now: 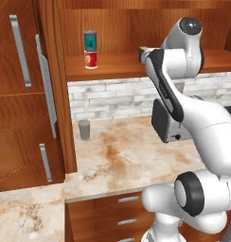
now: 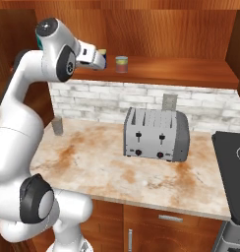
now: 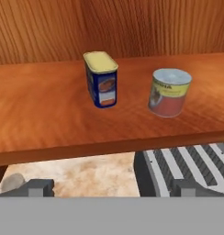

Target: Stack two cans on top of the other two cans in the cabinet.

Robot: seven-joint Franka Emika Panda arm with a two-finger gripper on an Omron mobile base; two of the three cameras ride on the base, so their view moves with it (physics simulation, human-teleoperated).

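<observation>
The cabinet (image 1: pixel 136 66) is a reddish-brown wooden shelf with a grained panel back. At its left end a teal can (image 1: pixel 90 39) sits stacked on a red can (image 1: pixel 91 59) with a white band. Farther right stand a dark blue can (image 3: pixel 101 79) with a yellow top and a silver-topped can (image 3: pixel 169 92) with a yellow band and a reddish lower label, apart from each other. The gripper (image 3: pixel 112 187) hangs in front of the shelf edge with its jaws spread wide, holding nothing. Below, a ribbed metal toaster (image 2: pixel 157 134) sits on the marbled counter (image 2: pixel 112 167).

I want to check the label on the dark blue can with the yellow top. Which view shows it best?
The hand view: the dark blue can with the yellow top stands close, unblocked, label facing the camera. In the right base view a sliver of it shows behind the arm. The left base view gives a scrap by the wrist, too small to identify.
</observation>
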